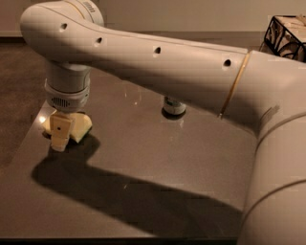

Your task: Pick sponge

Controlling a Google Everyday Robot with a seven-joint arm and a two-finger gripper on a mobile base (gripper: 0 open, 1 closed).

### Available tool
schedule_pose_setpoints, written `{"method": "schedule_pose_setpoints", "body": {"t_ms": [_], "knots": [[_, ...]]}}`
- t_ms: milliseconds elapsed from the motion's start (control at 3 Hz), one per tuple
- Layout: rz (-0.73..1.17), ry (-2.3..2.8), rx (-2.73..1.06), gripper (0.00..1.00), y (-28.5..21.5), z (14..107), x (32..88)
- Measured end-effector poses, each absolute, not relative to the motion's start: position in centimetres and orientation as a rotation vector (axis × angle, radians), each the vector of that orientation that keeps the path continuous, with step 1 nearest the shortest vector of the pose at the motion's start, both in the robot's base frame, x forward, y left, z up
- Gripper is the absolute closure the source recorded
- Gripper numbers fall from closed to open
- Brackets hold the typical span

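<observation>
No legible text found. Dark marks (89,5) on top of the arm (158,57) are possibly lettering, but unreadable. The can (173,105) is mostly hidden behind the arm, label not readable. The hand (60,142) is low at the tabletop's (143,162) left edge, against the sponge (82,127). It bears one dark dot, no characters.

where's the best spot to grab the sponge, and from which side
Probably its middle, across the narrow width, from straight above: the sponge lies flat near the left edge of the table, sides exposed. The hand hangs right over it.
</observation>
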State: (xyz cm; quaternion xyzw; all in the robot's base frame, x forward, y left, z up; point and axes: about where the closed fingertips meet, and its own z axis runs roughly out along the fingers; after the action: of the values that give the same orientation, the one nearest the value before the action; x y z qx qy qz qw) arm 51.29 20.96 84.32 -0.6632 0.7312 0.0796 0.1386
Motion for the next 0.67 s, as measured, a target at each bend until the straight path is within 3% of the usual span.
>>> {"method": "schedule_pose_setpoints", "body": {"t_ms": [667], "knots": [[0.29, 2.089, -1.955, 0.65, 21.5, 85.3, 51.5]]}}
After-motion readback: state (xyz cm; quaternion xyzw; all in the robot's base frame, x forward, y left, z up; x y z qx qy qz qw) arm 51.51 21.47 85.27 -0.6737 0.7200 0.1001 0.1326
